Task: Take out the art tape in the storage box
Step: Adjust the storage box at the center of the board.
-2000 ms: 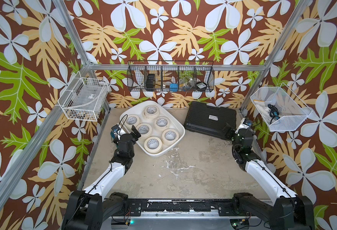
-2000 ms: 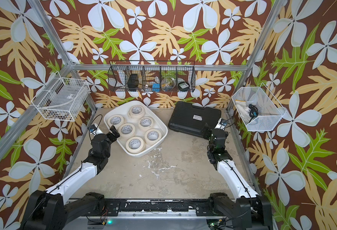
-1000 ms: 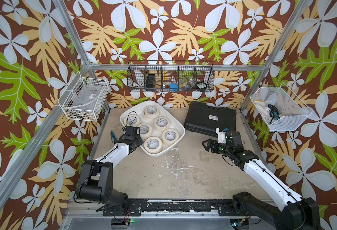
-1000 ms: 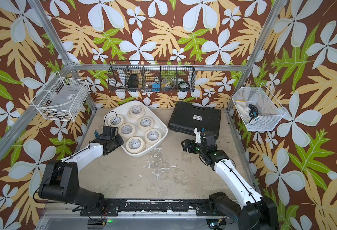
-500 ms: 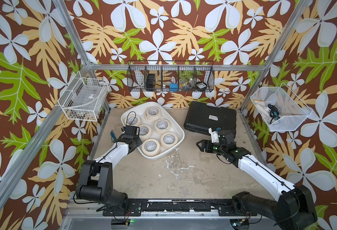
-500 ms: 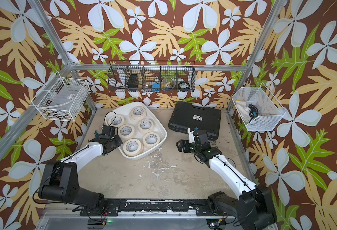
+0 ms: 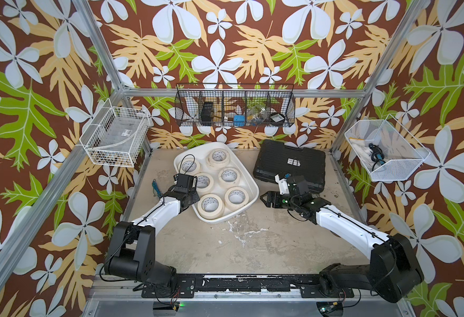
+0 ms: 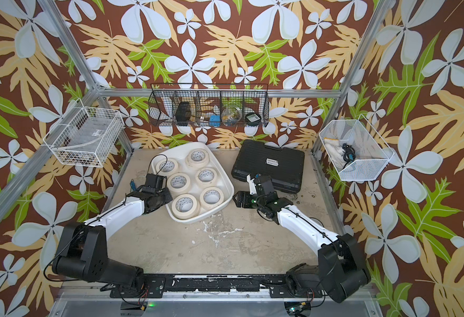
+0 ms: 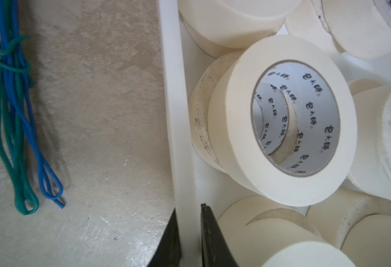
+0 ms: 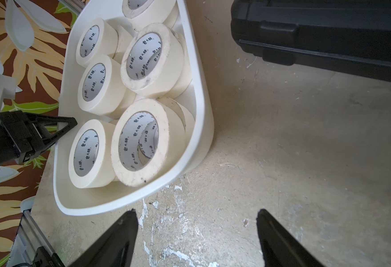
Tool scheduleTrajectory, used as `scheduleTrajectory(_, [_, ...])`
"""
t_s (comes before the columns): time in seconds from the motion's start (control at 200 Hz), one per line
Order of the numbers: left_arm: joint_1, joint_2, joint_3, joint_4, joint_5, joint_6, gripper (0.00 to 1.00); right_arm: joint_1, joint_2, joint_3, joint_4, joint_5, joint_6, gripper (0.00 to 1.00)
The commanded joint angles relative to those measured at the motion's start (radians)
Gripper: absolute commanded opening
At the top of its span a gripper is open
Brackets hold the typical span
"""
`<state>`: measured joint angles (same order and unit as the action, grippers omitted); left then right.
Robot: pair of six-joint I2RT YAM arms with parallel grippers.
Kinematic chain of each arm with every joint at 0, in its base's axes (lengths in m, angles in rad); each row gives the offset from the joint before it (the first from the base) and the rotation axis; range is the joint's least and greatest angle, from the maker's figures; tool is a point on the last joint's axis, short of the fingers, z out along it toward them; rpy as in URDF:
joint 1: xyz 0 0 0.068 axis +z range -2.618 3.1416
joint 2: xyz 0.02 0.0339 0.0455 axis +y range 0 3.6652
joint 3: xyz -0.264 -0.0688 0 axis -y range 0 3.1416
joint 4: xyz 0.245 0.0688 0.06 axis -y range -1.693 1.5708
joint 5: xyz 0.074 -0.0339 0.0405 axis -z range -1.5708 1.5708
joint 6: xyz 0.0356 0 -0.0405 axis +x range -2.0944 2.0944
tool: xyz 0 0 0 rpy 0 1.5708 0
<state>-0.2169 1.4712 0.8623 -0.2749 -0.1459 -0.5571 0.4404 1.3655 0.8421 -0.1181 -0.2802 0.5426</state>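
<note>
Art tape (image 7: 211, 204): cream rolls with white printed cores, all inside the storage box (image 7: 235, 212). Six rolls show on top in both top views; the wrist views show more rolls lying beneath them. The box rests on the beige table (image 7: 225, 247), in its far left part and set at a slant to the table edges. Left gripper (image 9: 187, 213) is clamped on the box's left wall, with one of its fingers (image 9: 213, 240) inside and the other outside, the rim pinched between them. The inner finger is just beside the nearest roll; I cannot tell whether it touches. Right gripper (image 10: 197, 212): jaws wide apart with nothing between them, over bare table near the box's near right corner and clear of it. A bundle of blue and green wire (image 9: 9, 64) lies on the table left of the box, apart from it. A closed black hard case (image 7: 290, 164) lies right of the box, not touching it. On the frame hang a black wire basket (image 7: 233, 105) at the rear, a white wire basket (image 7: 114, 140) on the left and a white mesh basket (image 7: 384, 152) on the right.
</note>
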Motion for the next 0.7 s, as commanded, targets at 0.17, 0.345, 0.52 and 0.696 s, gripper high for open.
scheduleTrajectory(0.17, [-0.03,0.016,0.009,-0.013,0.054,0.158,0.0,0.015,0.121,0.076,0.053,0.013,-0.01,0.81])
scheduleTrajectory(0.345, [-0.023,0.084,0.104,-0.06,-0.03,0.181,0.0,0.042,0.193,0.128,0.051,0.006,-0.013,0.77])
scheduleTrajectory(0.52, [-0.011,0.156,0.181,-0.066,-0.049,0.183,0.0,0.079,0.217,0.147,0.057,0.014,-0.005,0.77])
scheduleTrajectory(0.696, [-0.007,0.2,0.215,-0.065,-0.07,0.159,0.06,0.088,0.231,0.172,0.041,0.027,-0.004,0.76])
